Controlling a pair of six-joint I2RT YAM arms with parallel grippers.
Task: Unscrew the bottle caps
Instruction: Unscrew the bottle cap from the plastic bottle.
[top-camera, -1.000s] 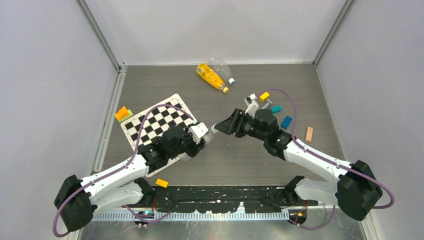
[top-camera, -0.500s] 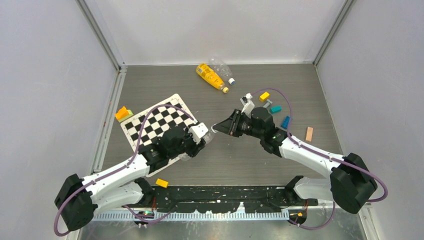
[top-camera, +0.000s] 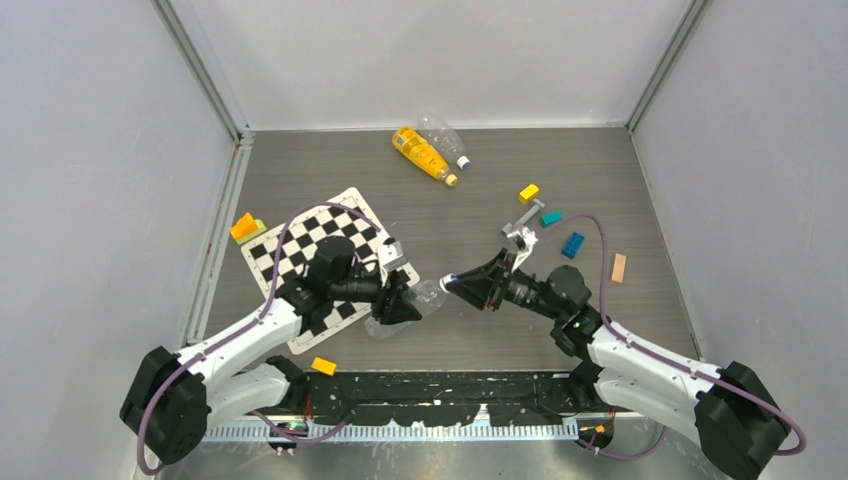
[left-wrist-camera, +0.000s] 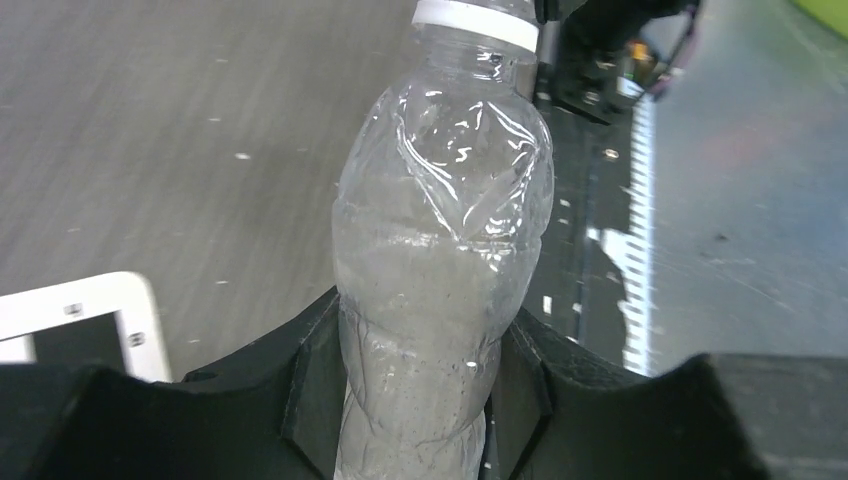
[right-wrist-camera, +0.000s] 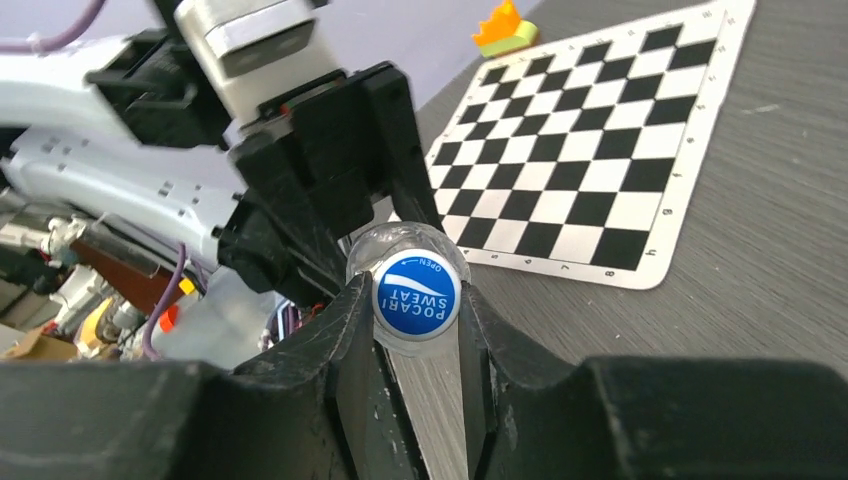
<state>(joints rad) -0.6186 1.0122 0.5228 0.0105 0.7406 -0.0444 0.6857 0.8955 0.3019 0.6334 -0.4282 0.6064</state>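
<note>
Right hand (right-wrist-camera: 415, 296) pinches blue-topped cap (right-wrist-camera: 417, 290); left hand (left-wrist-camera: 418, 385) grips clear crinkled bottle (left-wrist-camera: 445, 240).

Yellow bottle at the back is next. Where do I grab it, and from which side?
Grip the yellow bottle across its mid-body, from above: it lies flat, cap pointing near-right. The crinkled clear bottle lies close along its far-right side, so the fit is probably tight there.

Clear crinkled bottle (top-camera: 428, 296) held level mid-table, blue-topped cap (right-wrist-camera: 417, 293) on, yellow-orange bottle (top-camera: 420, 151) with yellow cap (top-camera: 451, 181) lying at far edge beside second clear bottle (top-camera: 440, 133), capped.
</note>
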